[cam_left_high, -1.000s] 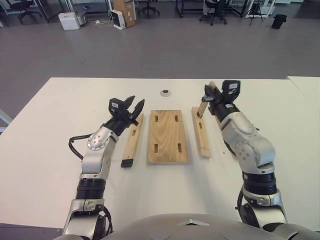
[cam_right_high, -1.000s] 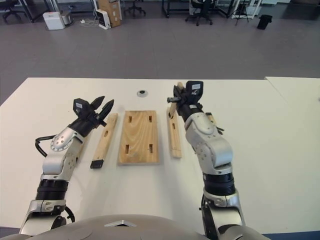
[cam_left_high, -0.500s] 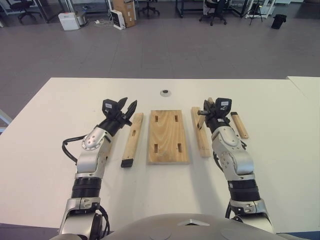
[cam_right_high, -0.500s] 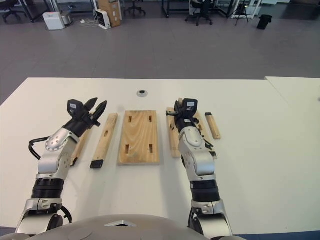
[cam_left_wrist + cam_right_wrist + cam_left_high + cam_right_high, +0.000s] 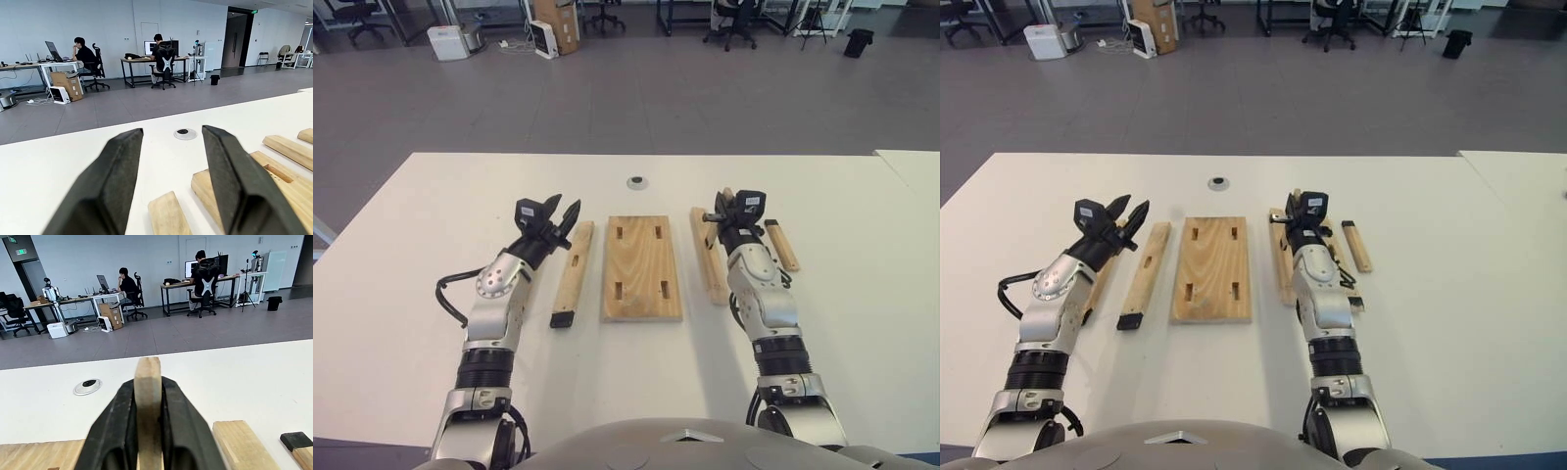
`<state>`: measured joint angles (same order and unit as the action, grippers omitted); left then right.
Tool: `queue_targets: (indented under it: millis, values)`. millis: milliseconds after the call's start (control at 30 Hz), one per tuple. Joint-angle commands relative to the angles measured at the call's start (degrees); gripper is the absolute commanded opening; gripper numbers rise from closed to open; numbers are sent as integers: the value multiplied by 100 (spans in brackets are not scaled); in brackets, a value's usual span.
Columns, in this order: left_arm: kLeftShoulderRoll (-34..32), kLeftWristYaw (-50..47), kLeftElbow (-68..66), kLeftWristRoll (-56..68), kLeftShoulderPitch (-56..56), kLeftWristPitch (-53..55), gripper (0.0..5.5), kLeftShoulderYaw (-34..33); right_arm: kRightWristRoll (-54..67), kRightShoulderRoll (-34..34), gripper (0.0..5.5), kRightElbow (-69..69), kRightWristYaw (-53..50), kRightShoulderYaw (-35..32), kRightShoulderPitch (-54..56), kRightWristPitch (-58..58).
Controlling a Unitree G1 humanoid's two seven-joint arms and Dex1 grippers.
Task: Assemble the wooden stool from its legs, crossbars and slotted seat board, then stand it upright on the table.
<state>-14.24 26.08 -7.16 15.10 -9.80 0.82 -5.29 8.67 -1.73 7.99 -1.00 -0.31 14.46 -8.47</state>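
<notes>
A white table (image 5: 411,294) seen from the head cameras, with stool parts laid flat in a row. In the middle lies a pale rectangular wooden seat board with four slots (image 5: 642,267). Just beside its left edge lies a long wooden leg with a black tip (image 5: 572,272). Just beside its right edge lies a second long wooden leg (image 5: 709,259), and farther right a short wooden bar with a black end (image 5: 781,245). A round metal grommet (image 5: 636,181) sits in the table beyond the board.

The left gripper (image 5: 565,204) hovers over the far end of another wooden piece, left of the black-tipped leg. The left wrist camera shows what the head views cannot: its two black fingers (image 5: 105,196) are spread wide with nothing between them, and a wooden end lies below the gap.

The right gripper (image 5: 724,208) is over the far end of the right-hand leg. Its wrist camera shows the grip closely: the fingers are pressed against both sides of a thin pale wooden crossbar (image 5: 147,391), which juts out past their tips. Whether this crossbar touches the leg beneath cannot be told.
</notes>
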Motion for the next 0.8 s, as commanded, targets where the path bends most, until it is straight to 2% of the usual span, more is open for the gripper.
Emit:
queue_targets:
  millis: [33, 300, 533, 800]
  values:
    - [-45, 49, 149, -62, 256, -49, 219, 33, -105, -115, 42, -7, 421, 181, -902, 187]
    - [-50, -2, 727, 6, 820, 35, 219, -45, -18, -271, 42, -714, 818, 225, -1874, 100]
    - [32, -100, 1043, 98, 1131, -103, 219, -196, -88, -407, 42, -668, 1177, 284, -2270, 440]
    - [22, -4, 1108, 174, 1095, -115, 219, -214, -47, -470, 42, -521, 970, 329, -2259, -778]
